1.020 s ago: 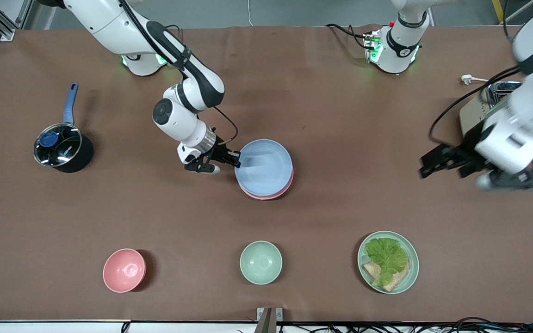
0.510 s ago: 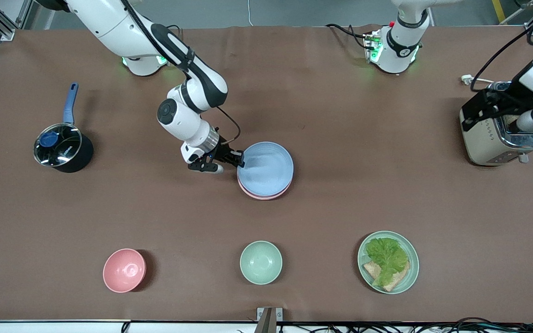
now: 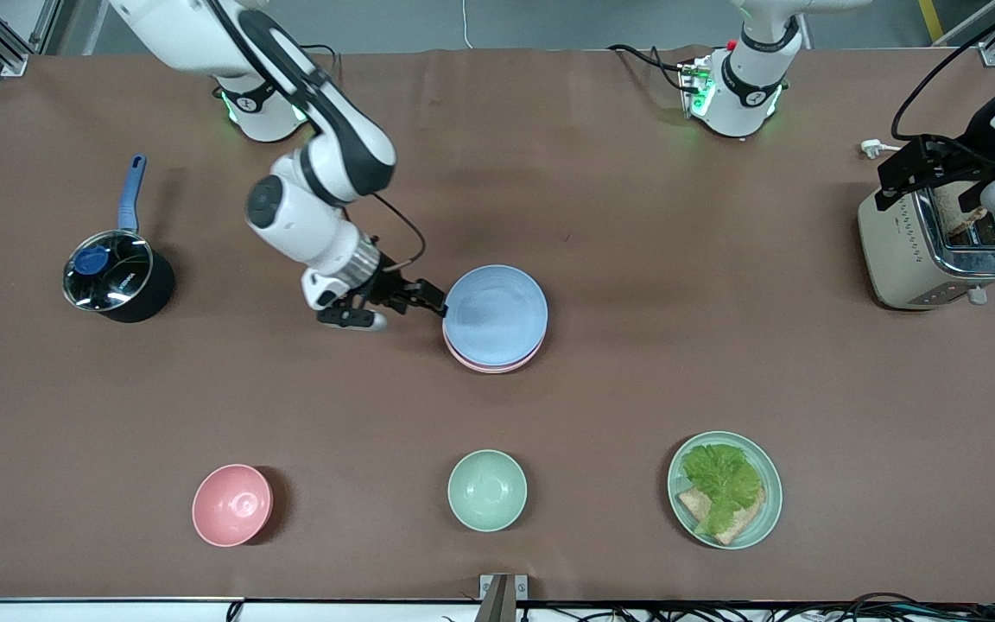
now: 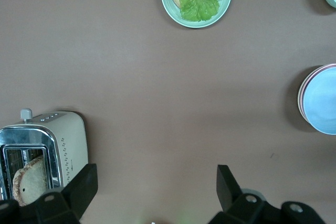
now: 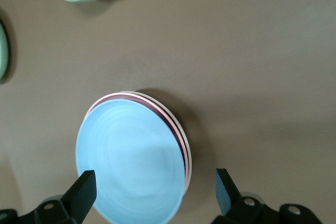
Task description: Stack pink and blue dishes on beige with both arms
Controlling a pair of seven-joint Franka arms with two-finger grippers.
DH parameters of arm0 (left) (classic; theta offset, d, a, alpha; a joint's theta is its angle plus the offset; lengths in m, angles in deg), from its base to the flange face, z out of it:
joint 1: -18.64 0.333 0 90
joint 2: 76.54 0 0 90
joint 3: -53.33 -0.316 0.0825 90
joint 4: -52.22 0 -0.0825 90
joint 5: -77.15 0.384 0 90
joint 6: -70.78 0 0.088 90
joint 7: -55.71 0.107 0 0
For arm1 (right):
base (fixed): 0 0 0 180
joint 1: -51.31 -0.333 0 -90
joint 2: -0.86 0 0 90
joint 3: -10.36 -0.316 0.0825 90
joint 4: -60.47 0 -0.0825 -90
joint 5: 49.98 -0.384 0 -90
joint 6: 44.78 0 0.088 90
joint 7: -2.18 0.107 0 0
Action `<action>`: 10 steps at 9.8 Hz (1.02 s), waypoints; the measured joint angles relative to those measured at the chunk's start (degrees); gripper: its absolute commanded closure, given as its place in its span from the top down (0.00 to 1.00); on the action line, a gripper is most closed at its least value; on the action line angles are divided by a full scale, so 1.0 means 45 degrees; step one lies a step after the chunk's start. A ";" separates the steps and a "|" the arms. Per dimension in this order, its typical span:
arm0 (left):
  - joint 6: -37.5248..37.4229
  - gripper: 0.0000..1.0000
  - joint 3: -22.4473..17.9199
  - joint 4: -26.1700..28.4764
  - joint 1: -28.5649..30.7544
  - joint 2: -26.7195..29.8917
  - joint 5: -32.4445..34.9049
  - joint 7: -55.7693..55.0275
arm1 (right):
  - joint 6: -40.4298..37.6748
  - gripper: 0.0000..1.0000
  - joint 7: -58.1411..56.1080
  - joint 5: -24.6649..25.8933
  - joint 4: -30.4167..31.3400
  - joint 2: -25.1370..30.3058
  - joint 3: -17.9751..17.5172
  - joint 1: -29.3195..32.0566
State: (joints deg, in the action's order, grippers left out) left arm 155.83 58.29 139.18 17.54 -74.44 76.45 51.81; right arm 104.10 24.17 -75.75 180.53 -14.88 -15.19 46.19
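**Stack built, right gripper beside the rim**

I see the blue plate (image 3: 496,314) flat on the pink plate (image 3: 497,365) and beige plate (image 5: 184,145), mid-table. Round, so no long axis; faces up.

My right gripper (image 3: 418,298), fingers wide and empty, could clip the rim and shift the stack.

The left gripper (image 4: 155,184), fingers wide, waits over the toaster (image 3: 938,250).

blue plate (image 3: 496,313) top | pink plate (image 3: 497,364) under | beige plate (image 5: 178,124) bottom | mid-table

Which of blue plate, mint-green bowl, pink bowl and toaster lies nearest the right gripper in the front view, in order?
From the right gripper:
1. Blue plate, beside it, topping the stack.
2. Mint-green bowl, nearer the camera.
3. Pink bowl, also nearer the camera.
4. Toaster, left arm's end.
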 measured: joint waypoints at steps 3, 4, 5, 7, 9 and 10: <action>0.0001 1.00 0.0249 0.0321 0.0312 0.0296 -0.0017 -0.0074 | -0.4757 1.00 0.0045 0.2273 -0.1269 0.2355 0.0601 0.1263; 0.0004 1.00 0.0484 0.0357 0.0542 0.0359 -0.0021 -0.0074 | -0.5765 1.00 0.0047 0.3220 -0.1469 0.3109 0.1183 0.1332; 0.0008 1.00 0.0560 0.0365 0.0591 0.0442 -0.0022 -0.0074 | -0.6746 1.00 0.0047 0.3998 -0.1580 0.3762 0.1905 0.1353; 0.0008 1.00 0.0552 0.0373 0.0661 0.0649 -0.0022 -0.0060 | -0.8848 1.00 -0.0094 0.4768 -0.2511 0.4459 0.3630 0.1394; 0.0008 1.00 0.0559 0.0401 0.0697 0.0645 -0.0022 -0.0022 | -1.0184 1.00 -0.1190 0.4843 -0.3940 0.4508 0.5183 0.1426; 0.0009 1.00 0.0562 0.0435 0.0700 0.0638 -0.0022 0.0001 | -1.0817 1.00 -0.2129 0.4848 -0.4577 0.4506 0.5889 0.1442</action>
State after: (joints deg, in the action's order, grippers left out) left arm 155.87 60.81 141.14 20.69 -71.57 76.35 51.82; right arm 55.42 14.60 -53.93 159.94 5.39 11.31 52.68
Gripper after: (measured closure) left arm 0.000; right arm 0.000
